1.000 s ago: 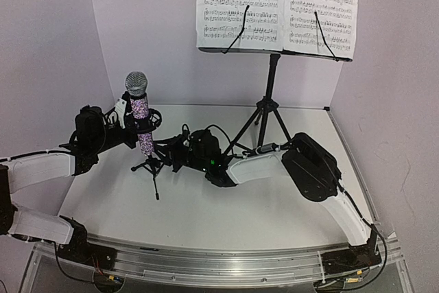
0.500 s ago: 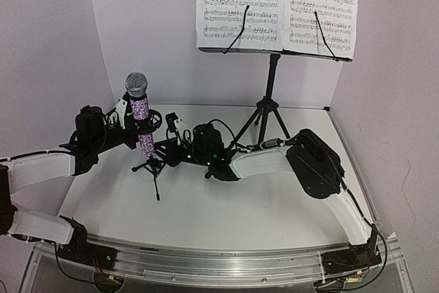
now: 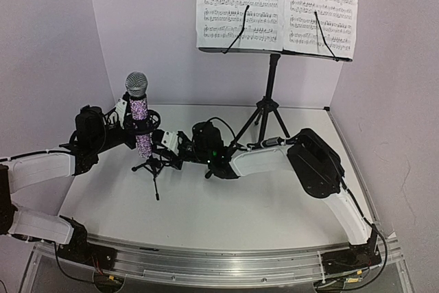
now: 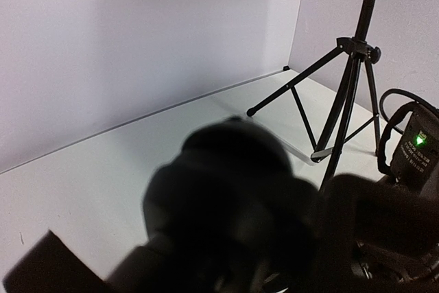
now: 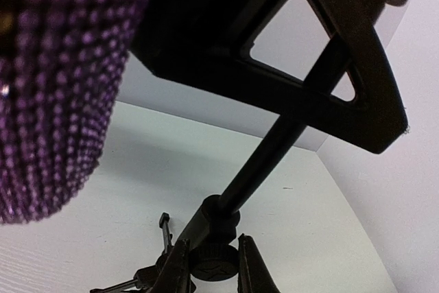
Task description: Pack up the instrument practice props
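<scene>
We look down from above and behind the arms [image 3: 260,162], taking in the whole table [image 3: 206,217]. Our left wrist view sits low, facing the music stand [image 4: 357,49] legs, which the overhead also shows. Our right wrist view peers across the table, very near the microphone [image 5: 48,101] and mic stand [image 5: 274,145], likewise seen overhead.

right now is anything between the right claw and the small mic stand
Nothing visible does. In the right wrist view the right claw has one finger on each side of the hub low on the mic stand, apparently touching it. The microphone sits in the clip above, out of the claw's way.
</scene>
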